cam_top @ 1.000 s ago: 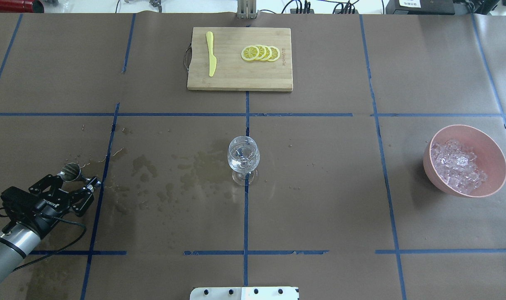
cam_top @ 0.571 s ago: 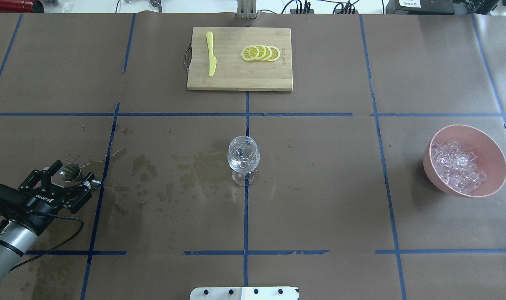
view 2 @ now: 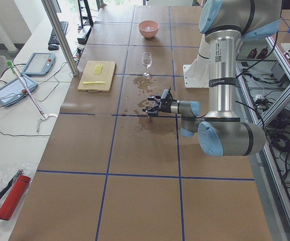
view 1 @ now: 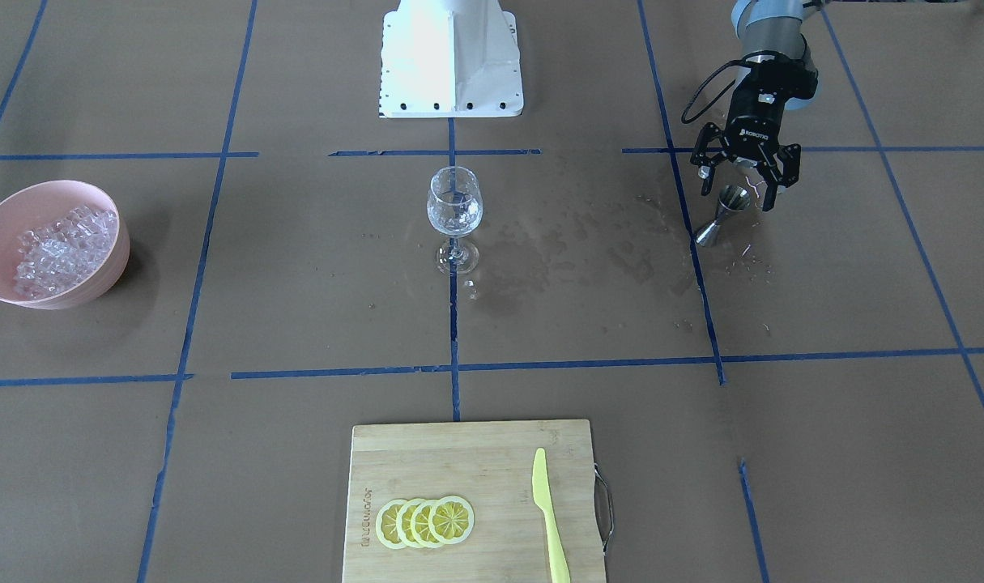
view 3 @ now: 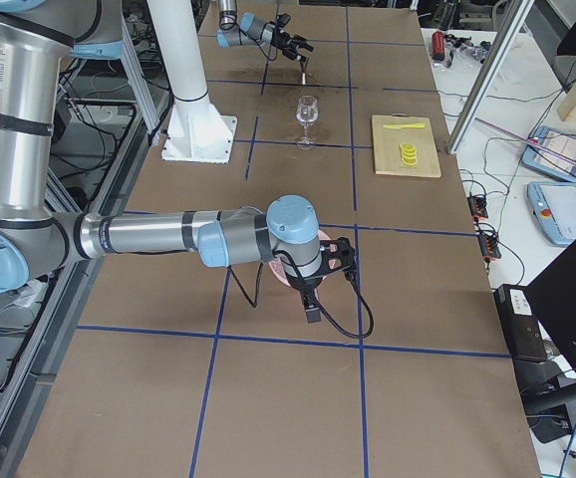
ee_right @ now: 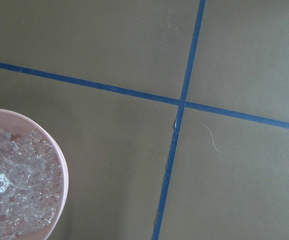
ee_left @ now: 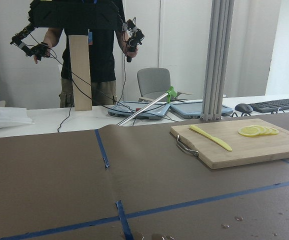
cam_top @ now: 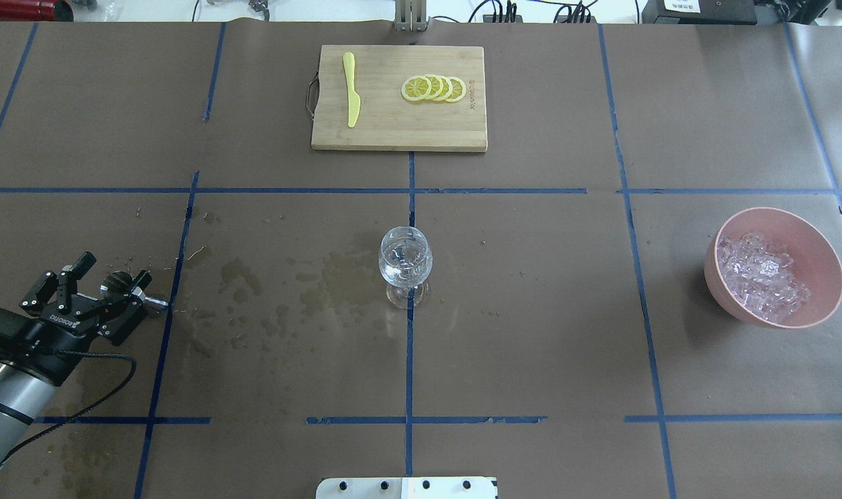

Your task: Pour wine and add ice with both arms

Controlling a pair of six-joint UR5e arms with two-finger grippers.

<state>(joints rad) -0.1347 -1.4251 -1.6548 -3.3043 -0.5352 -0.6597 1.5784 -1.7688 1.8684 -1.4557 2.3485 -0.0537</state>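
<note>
Was a robotics lab: table [cam_top: 531,312] w/ blue tape grid [cam_top: 408,360], alu frame post [ee_left: 217,60], teach pendants [view 2: 36,64], operator [ee_left: 104,65] w/ handheld controllers [ee_left: 133,37], keyboard [ee_left: 277,105] nearby.

Brown-papered table [cam_top: 531,312], blue tape [cam_top: 497,190] grid. Beyond table's far edge: white desk [ee_left: 44,127], grey chair [ee_left: 153,82], white wall [ee_left: 184,45]. Metal post [ee_left: 219,60] at that edge. Even light.
</note>
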